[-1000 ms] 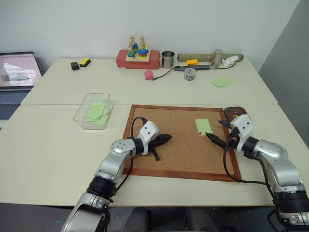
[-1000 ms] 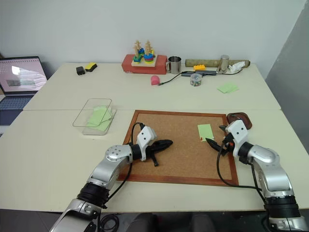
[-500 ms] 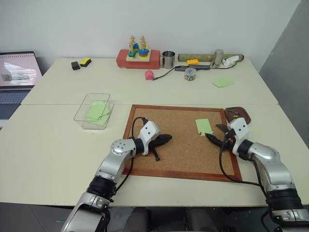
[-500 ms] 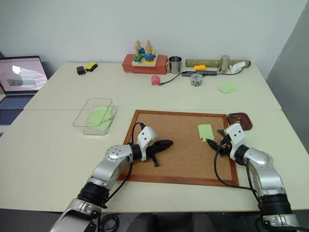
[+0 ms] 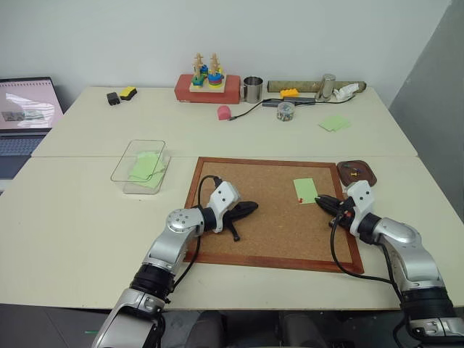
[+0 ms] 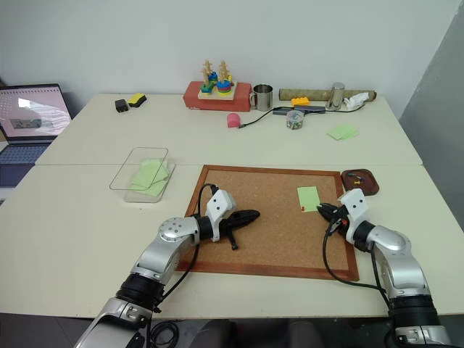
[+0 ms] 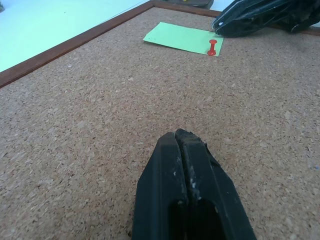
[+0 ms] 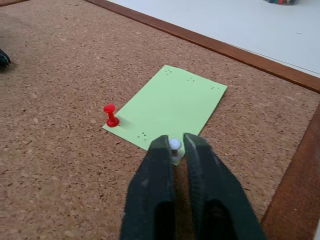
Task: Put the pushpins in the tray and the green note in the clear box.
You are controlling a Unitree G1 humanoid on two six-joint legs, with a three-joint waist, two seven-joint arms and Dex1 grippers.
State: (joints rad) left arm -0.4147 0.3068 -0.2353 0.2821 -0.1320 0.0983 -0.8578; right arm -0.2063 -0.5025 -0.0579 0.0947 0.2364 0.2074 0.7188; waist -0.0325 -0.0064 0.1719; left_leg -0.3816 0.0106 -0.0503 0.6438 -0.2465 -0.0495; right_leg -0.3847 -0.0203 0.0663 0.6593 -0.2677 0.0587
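The right tool (image 8: 174,147) is pinched on a white-headed pin (image 8: 174,144) at the green note's (image 8: 167,107) near corner; the red pushpin (image 8: 110,115) stands beside it. Small, slippery pins (grip the head). The left tool (image 7: 181,137) is closed, empty.

Pale worktop (image 5: 87,217), carrying a wood-framed corkboard (image 5: 268,246) at the near middle, a clear box (image 5: 140,166) left of it, a brown tray (image 5: 356,172) by its far right corner. Along the far edge: red block (image 5: 206,88), metal mug (image 5: 251,89), pin jar (image 5: 285,110), loose green slip (image 5: 333,123), laptop (image 5: 26,116) far left.
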